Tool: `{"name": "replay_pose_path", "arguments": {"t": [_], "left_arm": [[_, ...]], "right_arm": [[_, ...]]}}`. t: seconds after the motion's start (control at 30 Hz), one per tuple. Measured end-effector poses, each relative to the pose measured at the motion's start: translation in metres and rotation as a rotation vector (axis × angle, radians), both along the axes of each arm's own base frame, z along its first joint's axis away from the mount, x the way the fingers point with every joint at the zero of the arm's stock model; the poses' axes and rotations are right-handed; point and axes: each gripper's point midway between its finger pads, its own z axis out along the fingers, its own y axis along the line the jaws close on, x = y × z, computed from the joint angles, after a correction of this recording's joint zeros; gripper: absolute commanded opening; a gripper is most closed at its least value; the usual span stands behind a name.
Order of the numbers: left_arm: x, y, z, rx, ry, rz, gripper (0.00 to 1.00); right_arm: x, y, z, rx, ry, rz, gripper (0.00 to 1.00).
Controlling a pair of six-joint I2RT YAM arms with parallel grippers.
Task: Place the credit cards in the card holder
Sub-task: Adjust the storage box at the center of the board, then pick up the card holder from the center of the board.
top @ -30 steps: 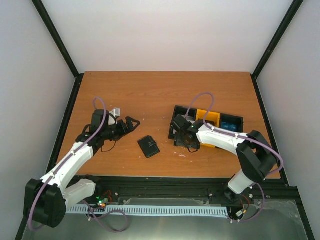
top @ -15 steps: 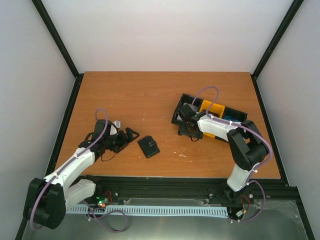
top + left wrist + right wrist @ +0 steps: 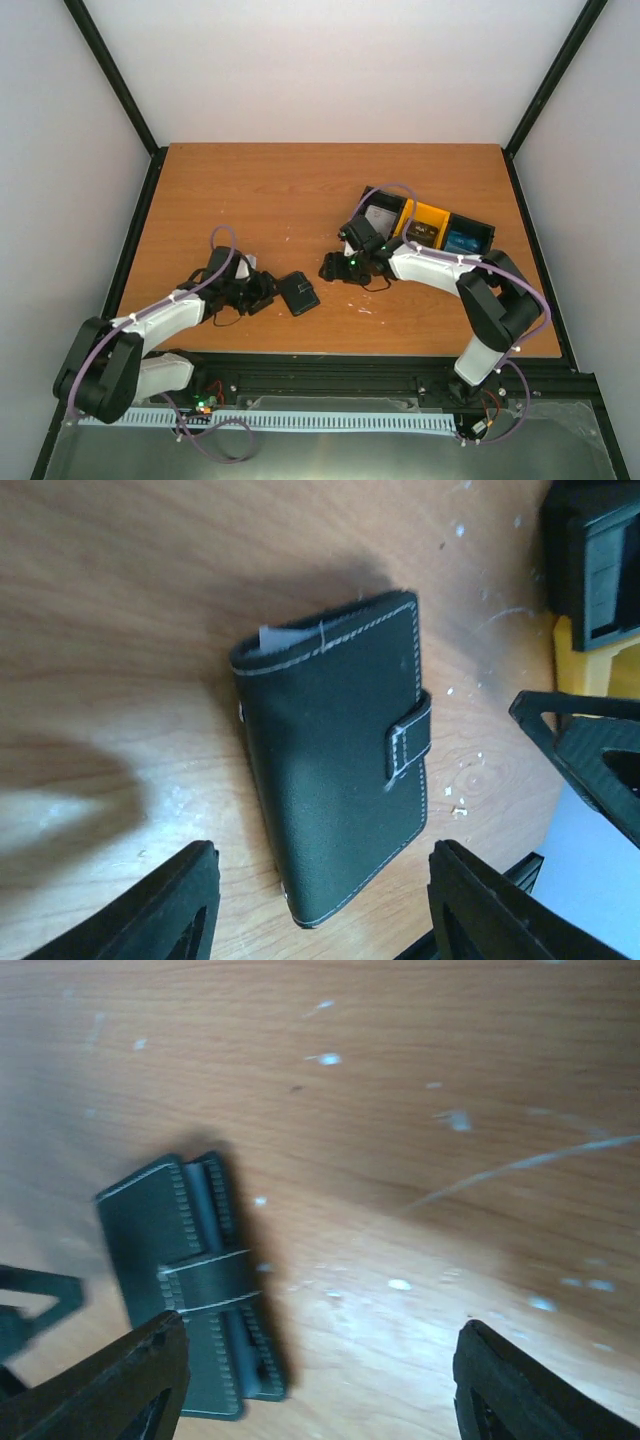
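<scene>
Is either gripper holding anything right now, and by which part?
Nothing is held. The left gripper, open, flanks the card holder at one end without touching; the right gripper hangs open over the table.

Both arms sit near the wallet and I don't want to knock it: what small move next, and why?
Probably ease the left tool forward until it straddles the card holder, ready to pin it. The holder lies shut, clasp tab fastened, just ahead of that tool's open jaws; the right tool hangs open beside it, free for the clasp.
</scene>
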Motion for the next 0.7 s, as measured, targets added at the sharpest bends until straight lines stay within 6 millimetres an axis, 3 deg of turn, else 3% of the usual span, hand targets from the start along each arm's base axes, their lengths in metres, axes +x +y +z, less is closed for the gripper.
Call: {"name": "replay_pose_path", "arguments": {"t": [0.13,0.3,0.53,0.7], "left_arm": [[-0.010,-0.015,-0.016,0.018,0.053,-0.048,0.54],[-0.011,-0.020,-0.025,0.024,0.078,-0.053,0.54],[-0.002,-0.024,-0.025,0.014,0.058,-0.045,0.53],[0.003,-0.027,-0.024,-0.003,0.043,-0.037,0.53]], "right_arm": [[-0.011,0.028,0.003,0.092,0.021,0.074,0.54],[-0.022,0.042,-0.007,0.130,0.066,0.136,0.39],[-0.037,0.052,-0.028,0.122,0.145,0.197,0.33],[-0.044,0.057,-0.032,0.131,0.171,0.227,0.25]]}}
